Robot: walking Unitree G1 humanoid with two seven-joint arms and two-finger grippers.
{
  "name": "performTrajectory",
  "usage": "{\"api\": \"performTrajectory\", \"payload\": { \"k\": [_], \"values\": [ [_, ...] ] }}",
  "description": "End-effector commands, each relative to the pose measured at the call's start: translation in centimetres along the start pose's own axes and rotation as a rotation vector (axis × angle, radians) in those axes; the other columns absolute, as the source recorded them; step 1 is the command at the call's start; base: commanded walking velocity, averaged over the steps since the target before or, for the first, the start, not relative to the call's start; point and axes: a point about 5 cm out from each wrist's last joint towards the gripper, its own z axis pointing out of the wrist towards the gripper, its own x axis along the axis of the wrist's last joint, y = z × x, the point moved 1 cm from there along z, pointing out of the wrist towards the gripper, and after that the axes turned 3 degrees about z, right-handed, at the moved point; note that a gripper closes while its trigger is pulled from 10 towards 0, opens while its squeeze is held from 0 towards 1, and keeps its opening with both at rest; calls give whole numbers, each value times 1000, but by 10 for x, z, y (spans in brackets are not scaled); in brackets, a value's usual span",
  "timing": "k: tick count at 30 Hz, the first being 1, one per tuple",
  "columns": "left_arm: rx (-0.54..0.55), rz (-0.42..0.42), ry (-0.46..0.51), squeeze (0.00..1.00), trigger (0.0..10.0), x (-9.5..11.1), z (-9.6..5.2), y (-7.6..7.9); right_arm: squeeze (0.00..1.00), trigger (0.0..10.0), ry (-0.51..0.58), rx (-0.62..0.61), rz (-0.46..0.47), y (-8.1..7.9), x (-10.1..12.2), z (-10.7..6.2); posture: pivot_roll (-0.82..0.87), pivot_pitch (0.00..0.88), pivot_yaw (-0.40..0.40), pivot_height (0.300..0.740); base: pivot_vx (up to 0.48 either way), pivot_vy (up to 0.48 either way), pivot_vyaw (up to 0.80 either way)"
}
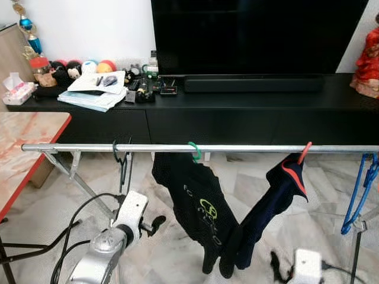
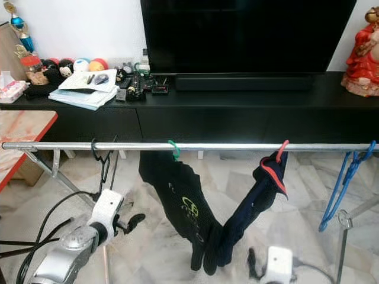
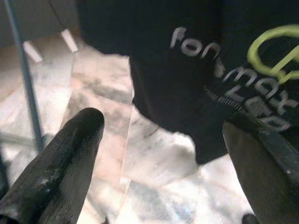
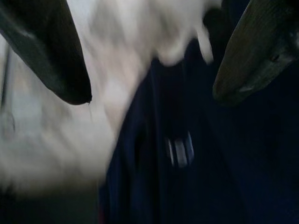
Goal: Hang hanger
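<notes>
1. Black hanger (image 1: 120, 161) is hanging by its hook on the metal rail (image 1: 249, 148), near the rail's left end, above the left arm.
2. Left gripper (image 3: 159, 154) is sitting below the rail, fingers spread wide and holding nothing, facing the black shirt (image 1: 195, 207).
3. Right gripper (image 4: 149, 60) is pointing at the navy garment (image 1: 269, 201), fingers apart, empty.
4. Blue hangers (image 1: 361, 195) are dangling at the rail's right end.

Even indoor light fills both eye views, which are sharp; the metal rail (image 1: 237, 148) shows a bright sheen across mid-frame. The television (image 1: 254, 35) at the top is near-black. The right wrist view is heavily blurred, the left wrist view softer.
</notes>
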Motion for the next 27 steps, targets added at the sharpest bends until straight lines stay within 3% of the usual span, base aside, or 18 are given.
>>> {"api": "performTrajectory", "payload": {
  "k": [1,8,12,18,22,27],
  "values": [
    [-1,18,32,0,10000,6,0,0,0,10000,91,89,20,-15,18,0,53,64,11,740,0,0,0],
    [4,6,38,0,10000,6,-1,-1,0,10000,187,228,6,-37,47,6,47,65,10,740,0,0,0],
    [4,5,39,0,10000,7,-1,0,0,10000,128,260,-50,-45,49,19,42,56,16,740,0,0,0],
    [4,7,58,0,10000,13,1,2,0,10000,-19,408,-200,-67,41,35,51,42,18,740,0,0,0],
    [0,8,66,0,10000,15,2,4,0,10000,-88,487,-374,-73,32,38,66,31,18,740,0,0,0],
    [1,7,82,0,10000,20,1,5,0,10000,-100,532,-415,-76,36,45,77,22,15,740,0,0,0]
  ]
}}
